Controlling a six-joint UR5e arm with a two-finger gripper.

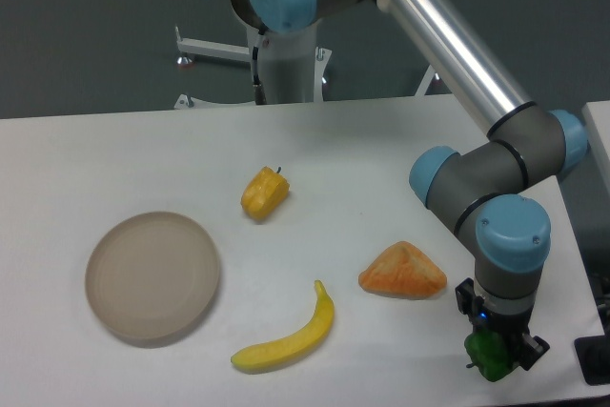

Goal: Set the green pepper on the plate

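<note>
Green pepper (489,356), small, glossy and dark with a lobed body, is at the near right corner of the white surface (381,150), between the 2 jaws of the arm's gripper (496,354). The jaws appear closed against its sides, though whether it is lifted cannot be told. It looks light and firm but slick, so a grip across the widest lobes seems safest. The round beige plate (152,276) lies well apart, far left, past a yellow banana (291,334) and an orange wedge (403,272).
</note>
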